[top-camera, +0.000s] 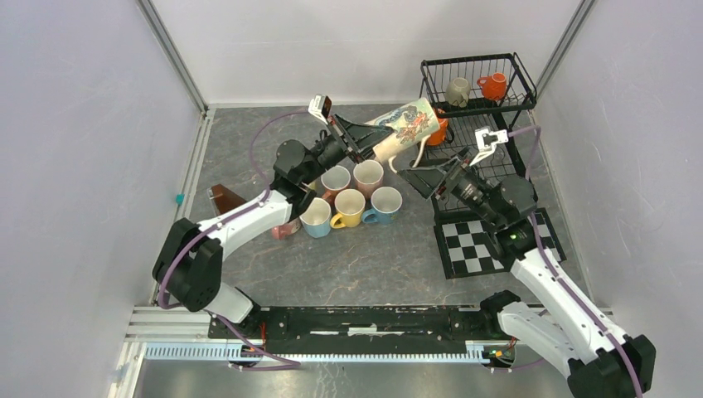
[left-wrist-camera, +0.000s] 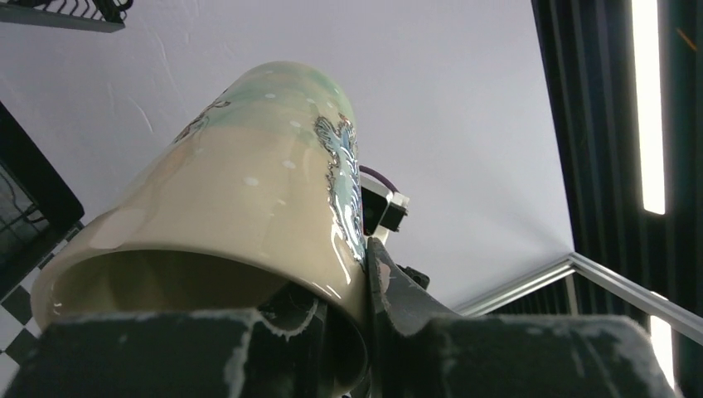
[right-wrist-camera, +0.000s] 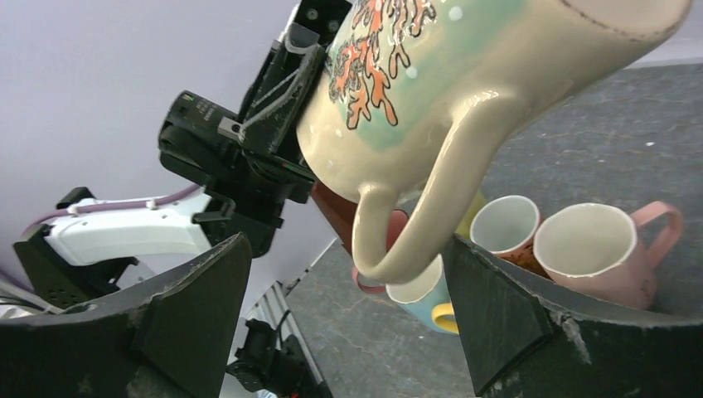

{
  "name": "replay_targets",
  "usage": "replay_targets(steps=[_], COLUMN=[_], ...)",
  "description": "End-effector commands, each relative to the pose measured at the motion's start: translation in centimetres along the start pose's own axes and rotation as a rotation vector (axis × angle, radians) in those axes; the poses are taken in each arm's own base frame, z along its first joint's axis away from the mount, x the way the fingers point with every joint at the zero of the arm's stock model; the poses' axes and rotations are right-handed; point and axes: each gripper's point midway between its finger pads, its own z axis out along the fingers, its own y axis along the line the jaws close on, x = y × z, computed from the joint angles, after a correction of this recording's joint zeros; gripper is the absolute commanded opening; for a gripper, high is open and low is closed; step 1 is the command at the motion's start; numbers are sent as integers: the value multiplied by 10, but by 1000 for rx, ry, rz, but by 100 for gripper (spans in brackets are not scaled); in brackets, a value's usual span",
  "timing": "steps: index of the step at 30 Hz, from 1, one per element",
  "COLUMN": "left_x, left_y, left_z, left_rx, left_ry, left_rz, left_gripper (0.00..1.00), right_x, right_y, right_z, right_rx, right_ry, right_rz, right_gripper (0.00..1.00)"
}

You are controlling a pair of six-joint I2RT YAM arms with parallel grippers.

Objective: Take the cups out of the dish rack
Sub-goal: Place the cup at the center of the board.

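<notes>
A tall cream cup (top-camera: 406, 124) with a painted pattern hangs tilted in the air between the two arms. My left gripper (top-camera: 365, 141) is shut on its rim, one finger inside the mouth and one outside (left-wrist-camera: 348, 307). In the left wrist view the cup (left-wrist-camera: 249, 191) takes up the left and middle of the frame. My right gripper (top-camera: 412, 167) stands open (right-wrist-camera: 346, 253), and the cup's handle (right-wrist-camera: 414, 224) hangs between its fingers, close to the right one. The black dish rack (top-camera: 468, 60) at the back right holds a grey-olive cup (top-camera: 457, 89) and an orange cup (top-camera: 493, 84). Another orange cup (top-camera: 440, 133) shows behind the raised one.
Several cups (top-camera: 352, 199) stand grouped on the table under the left arm, among them a pink one (right-wrist-camera: 597, 249) and a light blue one (right-wrist-camera: 423, 298). A checkered mat (top-camera: 477, 245) lies under the right arm. A brown wedge (top-camera: 224, 197) sits at the left.
</notes>
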Motion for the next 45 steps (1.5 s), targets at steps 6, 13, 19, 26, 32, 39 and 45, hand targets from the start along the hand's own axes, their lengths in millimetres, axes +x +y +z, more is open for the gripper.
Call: replay_targets(steps=[6,13,19,26,32,39,45], left_x=[-12,-8,2,14,26,45,57], left_y=[-89,-82,-76,-62,-42,-26,-6], left_z=[-6,-29,-64,-112,-154,-193,-227], left_rx=[76,-145,-343,-543,-726,-845,-972], left_ry=[-58,-18,57,139,240,333,397], left_rz=[307,436,515,568,563,508,458], left_gripper=[2,2,2,2,2,2,2], right_x=[-26,-26,-23,-14,-14,-16,-11], right_y=[1,-15,-24,-40,-52,-57,-63], right_z=[-17,-30,-31,-27,-31,-36,-40], right_rx=[111,214,248,305,380,413,433], right_ry=[-52,-48,-17,58,75,80,93], right_rz=[-199,-262,-302,-298,-302,-330,-331], right_gripper=[98,98,98,98,98,98,98])
